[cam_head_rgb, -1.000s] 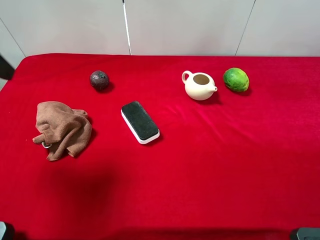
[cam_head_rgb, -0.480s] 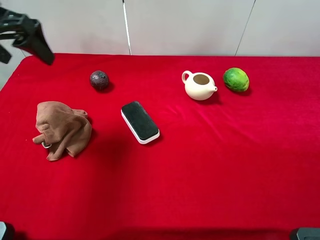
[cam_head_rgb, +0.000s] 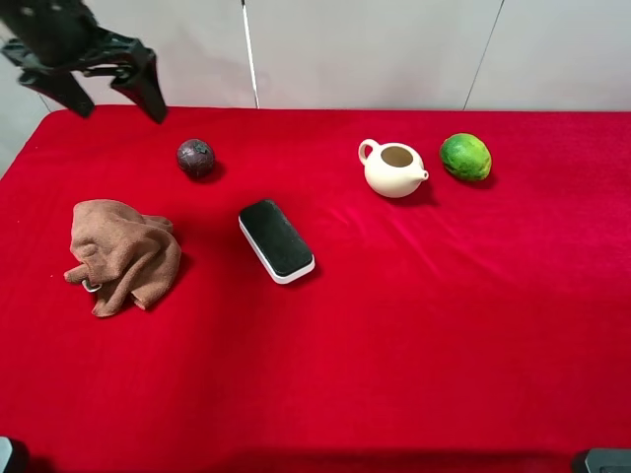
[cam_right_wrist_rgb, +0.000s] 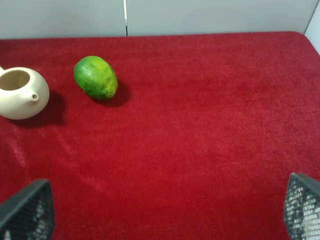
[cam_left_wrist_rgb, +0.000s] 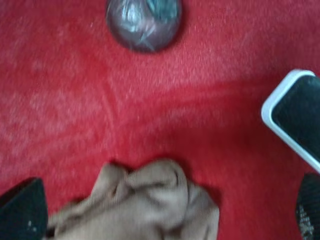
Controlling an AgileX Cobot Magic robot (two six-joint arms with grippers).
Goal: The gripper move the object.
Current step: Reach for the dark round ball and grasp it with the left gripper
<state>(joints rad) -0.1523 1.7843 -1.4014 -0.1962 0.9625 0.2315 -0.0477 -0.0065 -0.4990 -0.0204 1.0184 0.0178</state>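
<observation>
Ball (cam_head_rgb: 195, 158) sits untouched far left; left gripper (cam_head_rgb: 106, 97) hovers above, spread wide, arm cropped; right gripper (cam_right_wrist_rgb: 160, 210) also spread, only tips showing.

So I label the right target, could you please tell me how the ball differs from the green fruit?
The ball is mottled maroon-brown; the fruit is bright green. The ball is round and smaller; the fruit is larger and slightly oval. The ball lies near the open left gripper; the fruit sits beside the teapot. Both rest untouched on the red table.
</observation>
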